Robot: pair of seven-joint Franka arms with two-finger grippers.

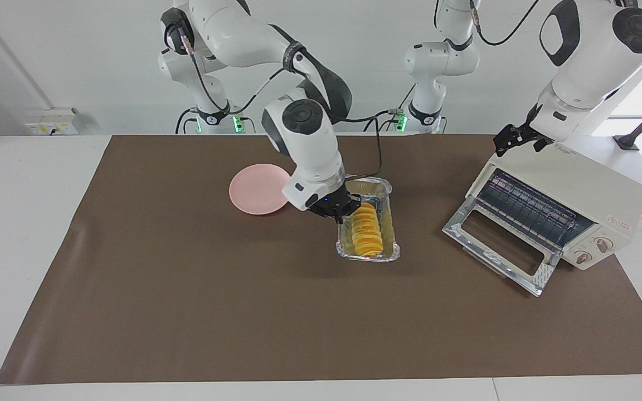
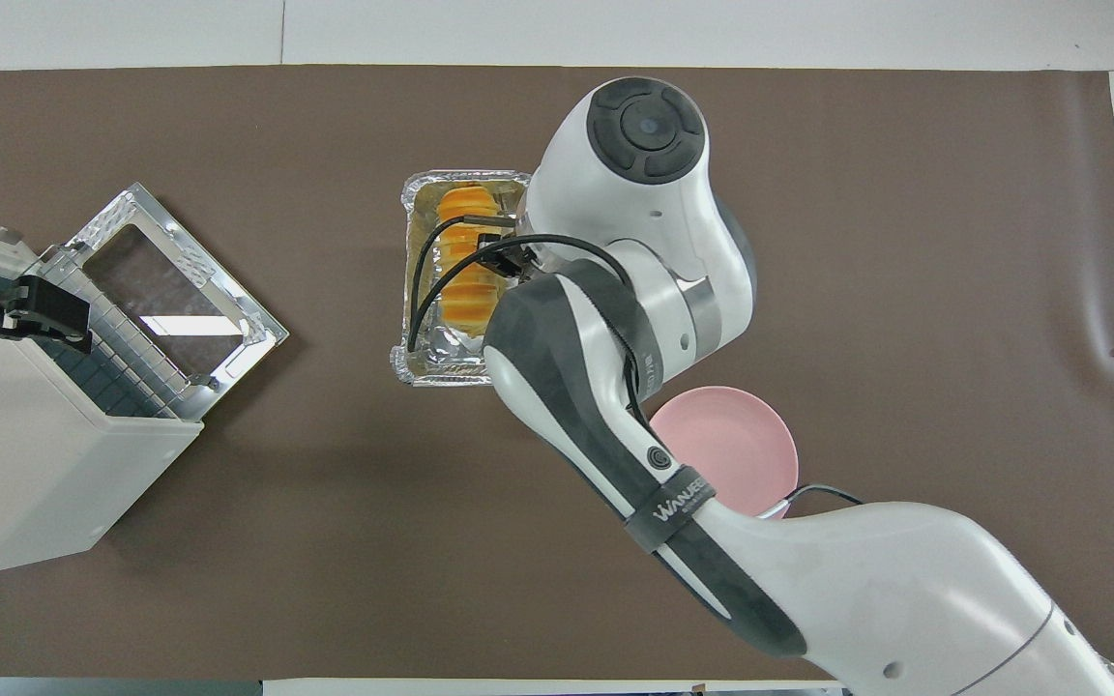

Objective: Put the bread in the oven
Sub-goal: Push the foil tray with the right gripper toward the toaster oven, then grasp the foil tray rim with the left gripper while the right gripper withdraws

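- The pink plate (image 1: 258,189) sits empty on the brown-covered counter (image 1: 187,306), toward the right arm's end. It plays no part here, I'd say.
- The right end effector (image 1: 348,216) is over the middle of the counter, clenched on the long rim of the foil tray (image 1: 370,257). Gripping the rim carries the load without squashing what's inside.
- The bread (image 1: 368,231) lies lengthwise in that tray, so it rides along rather than being pinched itself. The tray is lifted well clear of the counter.
- The oven (image 1: 577,206) stands toward the left arm's end, turned at an angle. Its glass door (image 1: 499,245) is folded down and the wire rack is exposed, so the mouth faces the approaching tray.
- The left end effector (image 1: 513,139) is at the oven's top edge, above the opening. My guess is it steadies the box; it is open and not grasping anything.
- Next is to set the tray down on the middle of the counter and let go.
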